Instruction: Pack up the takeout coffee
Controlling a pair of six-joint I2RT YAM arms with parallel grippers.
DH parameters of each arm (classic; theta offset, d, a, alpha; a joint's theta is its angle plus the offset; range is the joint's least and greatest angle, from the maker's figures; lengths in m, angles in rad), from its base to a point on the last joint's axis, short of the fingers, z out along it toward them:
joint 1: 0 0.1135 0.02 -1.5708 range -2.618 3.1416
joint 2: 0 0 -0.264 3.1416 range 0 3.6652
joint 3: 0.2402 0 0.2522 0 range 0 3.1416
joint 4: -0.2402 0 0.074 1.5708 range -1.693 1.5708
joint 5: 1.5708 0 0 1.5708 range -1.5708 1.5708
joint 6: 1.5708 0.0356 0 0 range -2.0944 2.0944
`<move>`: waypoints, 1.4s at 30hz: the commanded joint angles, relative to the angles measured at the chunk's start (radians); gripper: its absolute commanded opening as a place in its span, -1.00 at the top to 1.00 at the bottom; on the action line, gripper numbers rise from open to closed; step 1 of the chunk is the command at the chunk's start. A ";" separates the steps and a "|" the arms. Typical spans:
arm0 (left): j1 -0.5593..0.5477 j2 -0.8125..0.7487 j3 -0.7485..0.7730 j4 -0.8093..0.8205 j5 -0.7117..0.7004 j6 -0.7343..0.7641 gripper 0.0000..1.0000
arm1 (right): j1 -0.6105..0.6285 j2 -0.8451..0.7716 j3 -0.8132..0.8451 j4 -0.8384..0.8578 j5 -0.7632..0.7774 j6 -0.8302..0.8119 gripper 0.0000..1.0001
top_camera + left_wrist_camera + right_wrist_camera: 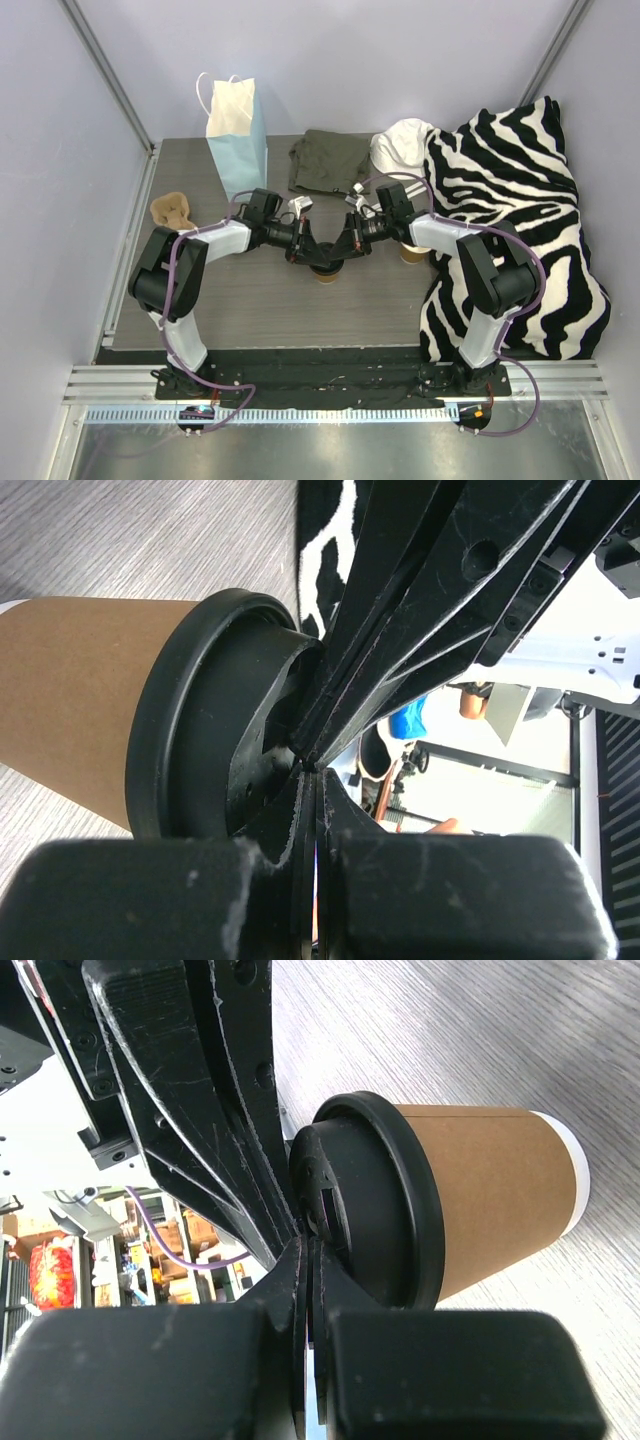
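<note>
Our left hand (312,770) and right hand (308,1245), both clenched on nothing, rest their tips on the black lid (385,1200) of the takeout coffee (326,272), mid-worktop (250,300). We judge it best to press evenly, straight down, lest it tip.

Pale lilac walls (380,60) enclose a grey wood-grain table (260,312)

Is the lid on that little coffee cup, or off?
On. Both wrist views show the black lid seated over the rim of the tan cup, with no gap between them.
</note>
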 commanded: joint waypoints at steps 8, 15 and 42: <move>0.011 0.094 -0.049 -0.158 -0.295 0.168 1.00 | -0.014 0.081 -0.065 -0.044 0.150 -0.111 0.98; -0.009 -0.095 -0.104 0.161 -0.058 -0.038 1.00 | -0.013 0.064 -0.037 -0.062 0.134 -0.106 0.98; 0.014 0.083 -0.089 0.080 -0.161 -0.063 1.00 | -0.016 0.116 -0.004 -0.085 0.153 -0.098 0.98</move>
